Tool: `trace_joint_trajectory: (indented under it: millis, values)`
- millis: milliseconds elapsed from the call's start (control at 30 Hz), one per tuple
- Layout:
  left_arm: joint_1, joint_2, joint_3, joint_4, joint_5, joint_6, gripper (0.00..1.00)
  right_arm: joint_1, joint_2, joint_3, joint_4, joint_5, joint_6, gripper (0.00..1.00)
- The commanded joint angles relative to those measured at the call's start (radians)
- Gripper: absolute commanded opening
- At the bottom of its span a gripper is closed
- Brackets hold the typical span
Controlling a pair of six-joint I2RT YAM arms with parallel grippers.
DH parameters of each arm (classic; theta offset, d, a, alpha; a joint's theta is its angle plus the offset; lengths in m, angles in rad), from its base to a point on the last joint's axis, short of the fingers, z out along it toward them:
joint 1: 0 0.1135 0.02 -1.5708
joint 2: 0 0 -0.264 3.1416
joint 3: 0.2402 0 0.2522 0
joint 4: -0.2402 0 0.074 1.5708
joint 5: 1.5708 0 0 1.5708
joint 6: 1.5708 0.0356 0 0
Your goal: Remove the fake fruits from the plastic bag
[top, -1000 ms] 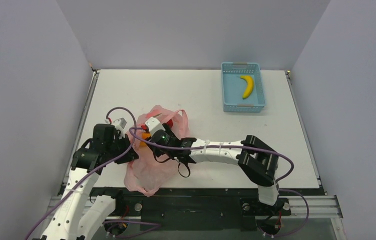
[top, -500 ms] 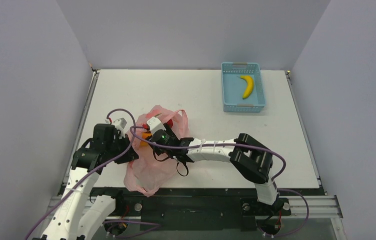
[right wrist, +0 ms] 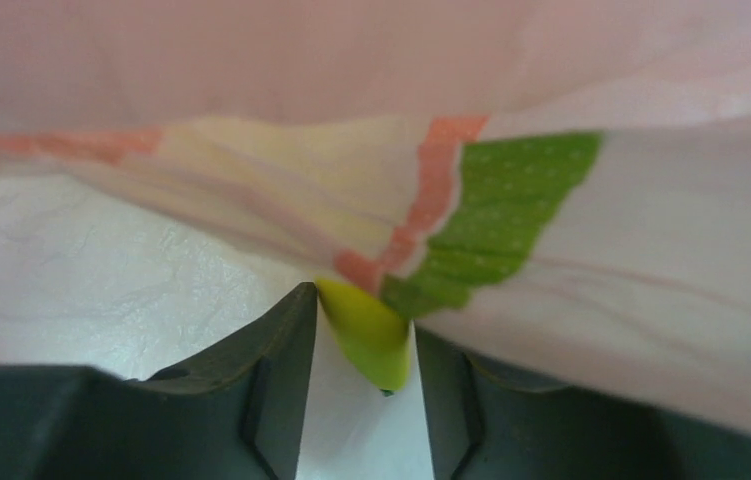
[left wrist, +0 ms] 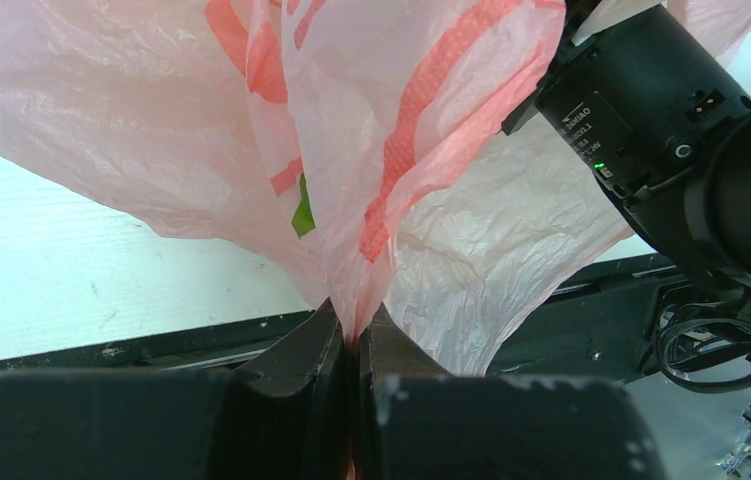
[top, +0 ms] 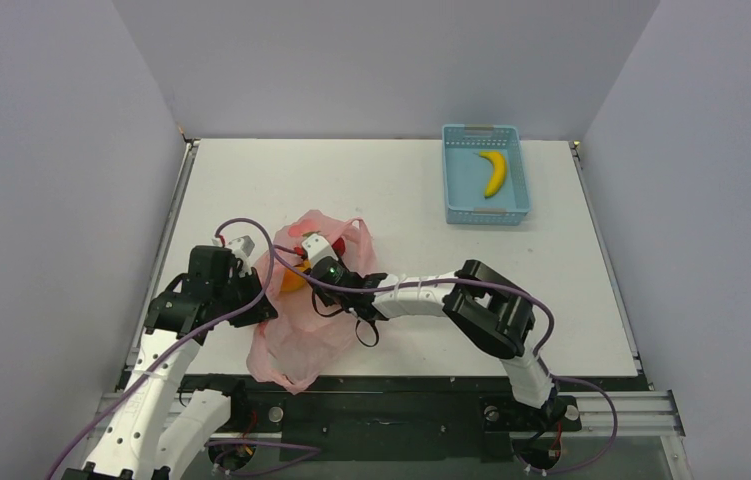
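- The plastic bag (top: 289, 350) lies crumpled on the near-left part of the worktop (top: 391, 190), between the two arms.
- Inside it, an orange fruit (top: 291, 281) shows through the pink film.
- The right gripper (right wrist: 362, 322) is pushed into the bag, its jaws closed narrowly on the tip of a yellow fruit (right wrist: 366, 340).
- The left gripper (left wrist: 355, 335) has its jaws clamped tight on a gathered fold of the bag's edge.
- Well apart, at the far right, a banana (top: 494, 172) lies in a light-blue basket (top: 456, 192).
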Motion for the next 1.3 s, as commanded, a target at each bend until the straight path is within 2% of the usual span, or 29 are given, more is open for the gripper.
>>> trace_joint_trajectory:
  millis: [0,367,533,700,867,1033,1267]
  values:
    - [-0.002,-0.001,0.030,0.040,0.017,0.015,0.02,0.003,0.015,0.018,0.024,-0.020,-0.002,0.35]
    - [-0.002,0.000,0.029,0.041,0.015,0.014,0.02,0.007,0.024,0.015,0.027,-0.045,-0.014,0.35]
    - [-0.003,-0.003,0.029,0.041,0.014,0.014,0.01,0.014,-0.031,-0.001,0.017,-0.046,-0.011,0.18]
    - [-0.002,-0.002,0.029,0.043,0.018,0.016,0.02,0.025,-0.142,-0.045,0.015,-0.070,-0.010,0.12]
    - [-0.004,-0.006,0.029,0.043,0.019,0.016,0.01,0.027,-0.252,-0.120,0.011,-0.167,-0.003,0.06]
    - [-0.002,-0.006,0.030,0.043,0.021,0.016,0.01,0.027,-0.284,-0.136,-0.058,-0.320,-0.004,0.00]
    - [-0.002,-0.009,0.028,0.044,0.026,0.018,0.02,0.027,-0.423,-0.240,-0.059,-0.471,0.036,0.00]
